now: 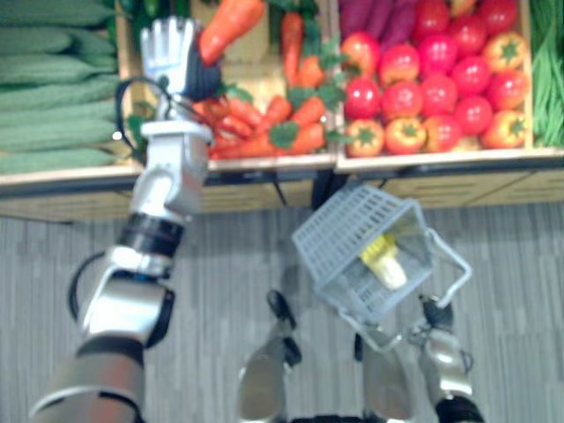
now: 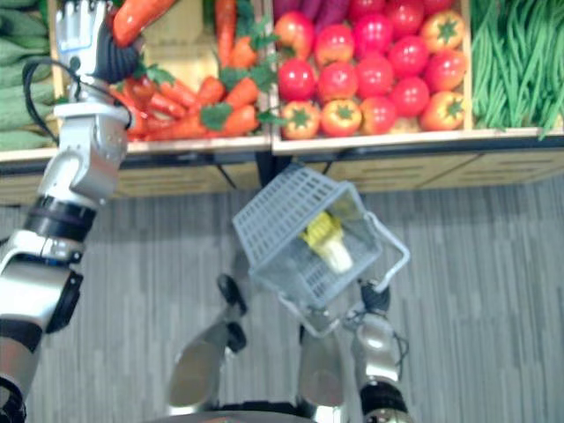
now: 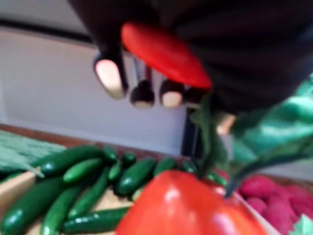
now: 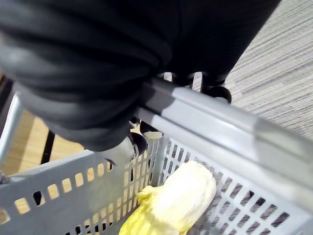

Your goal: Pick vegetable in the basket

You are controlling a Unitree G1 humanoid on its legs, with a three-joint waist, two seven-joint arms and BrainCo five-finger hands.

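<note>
At a wooden produce stand (image 1: 264,167), the robot's left hand (image 1: 172,48) reaches to the far side, its fingers curled round an orange carrot (image 1: 231,26). The carrot is held clear above the heap of carrots (image 1: 264,119) in the middle crate. In the left wrist view the pale-tipped fingers (image 3: 111,76) wrap over the carrot's upper side.

Nearer, to the right, the right hand (image 4: 98,63) is clamped on the grey handle (image 4: 210,117) of a grey plastic basket (image 1: 339,229). The basket hangs tilted over the grey striped floor (image 1: 220,256), its open mouth turned toward the robot. A pale yellow vegetable (image 1: 385,262) lies inside it against the slotted wall. The carrot and the basket are well apart, with the stand's front edge between them.

Cucumbers (image 1: 53,88) fill the crate left of the carrots and red tomatoes (image 1: 441,79) the crate to the right. Green beans (image 2: 515,62) lie at the far right.
</note>
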